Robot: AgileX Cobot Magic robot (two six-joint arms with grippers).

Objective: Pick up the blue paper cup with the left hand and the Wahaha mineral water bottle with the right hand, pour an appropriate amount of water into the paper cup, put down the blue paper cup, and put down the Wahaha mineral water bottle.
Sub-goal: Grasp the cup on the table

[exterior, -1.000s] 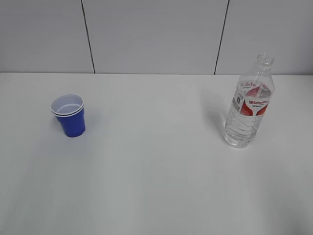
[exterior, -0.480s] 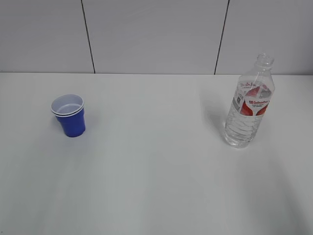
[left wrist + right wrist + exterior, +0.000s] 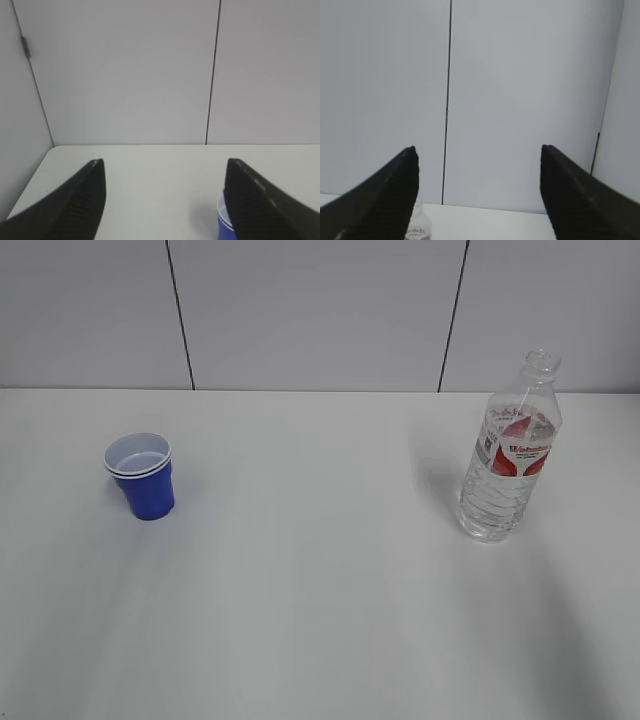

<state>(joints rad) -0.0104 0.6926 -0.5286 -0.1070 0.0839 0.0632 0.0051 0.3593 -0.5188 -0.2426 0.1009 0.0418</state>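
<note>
The blue paper cup (image 3: pixel 143 475) stands upright on the left of the white table (image 3: pixel 320 570), white inside, with a doubled white rim. The Wahaha mineral water bottle (image 3: pixel 507 455) stands upright on the right, capless, with a red-and-white label. Neither arm shows in the exterior view. In the left wrist view the left gripper (image 3: pixel 164 172) is open and empty; the cup (image 3: pixel 224 220) peeks out beside its right finger (image 3: pixel 260 205). In the right wrist view the right gripper (image 3: pixel 478 157) is open and empty; the bottle top (image 3: pixel 418 225) shows beside its left finger (image 3: pixel 390 200).
A grey panelled wall (image 3: pixel 320 310) with dark vertical seams rises behind the table's far edge. A side wall stands at the table's left in the left wrist view (image 3: pixel 20 125).
Cup and bottle have not moved. Faint shadows have grown on the table near the lower left and lower right of the exterior view.
</note>
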